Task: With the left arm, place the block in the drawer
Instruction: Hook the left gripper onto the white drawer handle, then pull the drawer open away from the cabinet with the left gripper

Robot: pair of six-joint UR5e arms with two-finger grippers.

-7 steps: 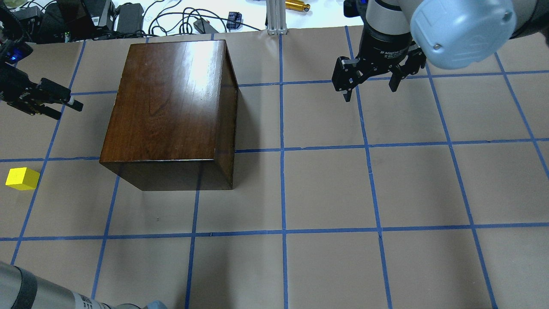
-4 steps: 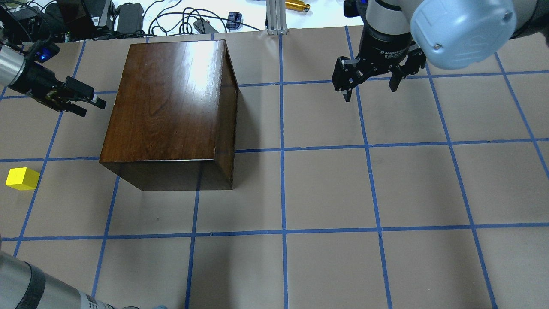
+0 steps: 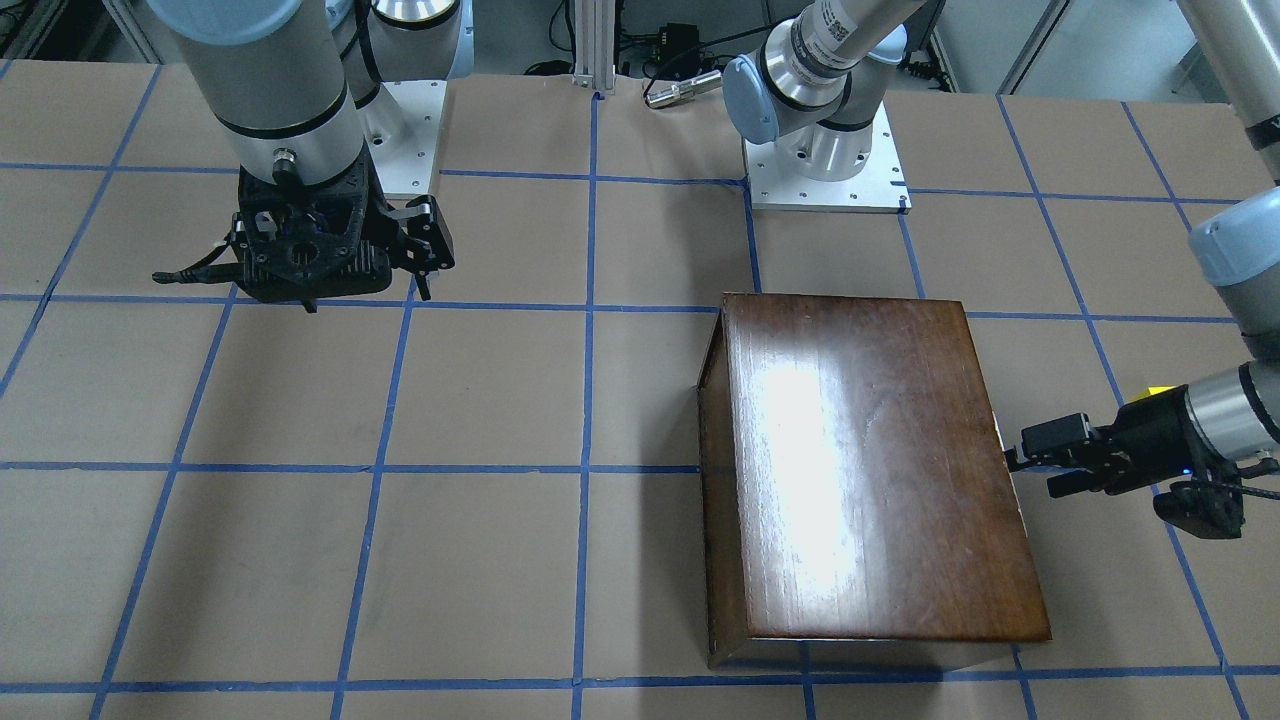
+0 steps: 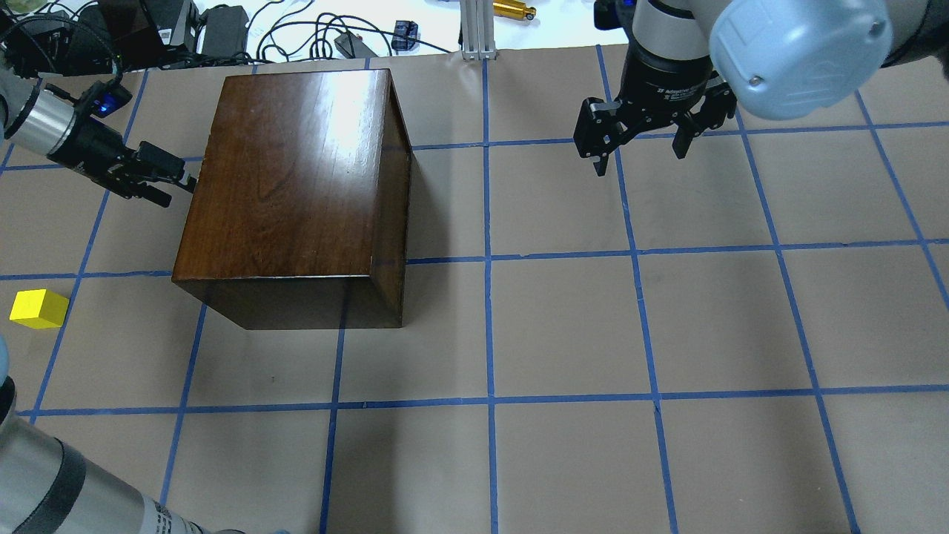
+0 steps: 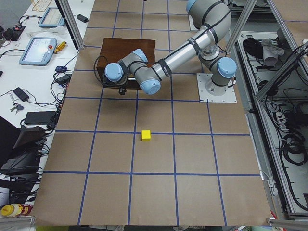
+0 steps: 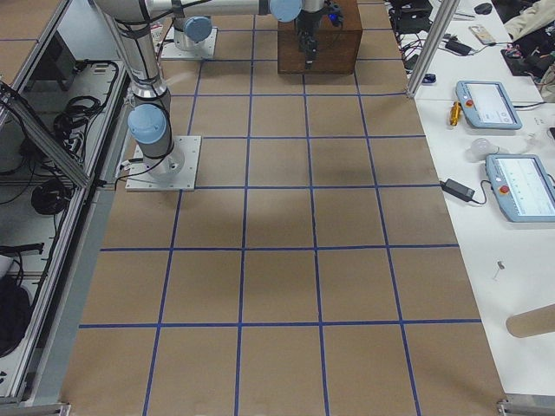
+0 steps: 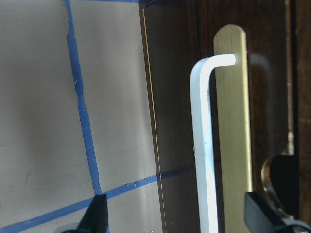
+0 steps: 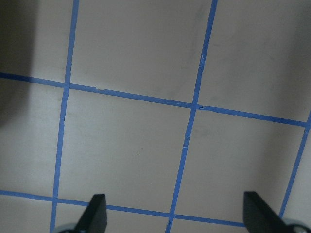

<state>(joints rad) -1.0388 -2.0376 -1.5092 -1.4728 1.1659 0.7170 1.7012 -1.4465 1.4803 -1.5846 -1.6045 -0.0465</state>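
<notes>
The yellow block [image 4: 38,308] lies on the table at the near left, apart from everything; it also shows in the exterior left view [image 5: 146,135]. The dark-brown wooden box [image 4: 296,178] stands left of centre. Its drawer is shut, and the dark front panel [image 7: 175,121] with its metal pull [image 7: 203,145] fills the right half of the left wrist view. My left gripper [image 4: 178,189] is open at the box's left side, level with the pull, fingertips either side of it. My right gripper [image 4: 640,159] is open and empty, hovering at the far right.
Cables and power bricks [image 4: 222,33] lie along the far table edge, beside an aluminium post [image 4: 478,30]. Tablets [image 5: 38,50] sit off the table's side. Blue tape lines [image 4: 489,334] grid the brown table cover.
My left gripper has moved right, from the table's left edge up to the box's left side. The block, box and right arm have not moved.
</notes>
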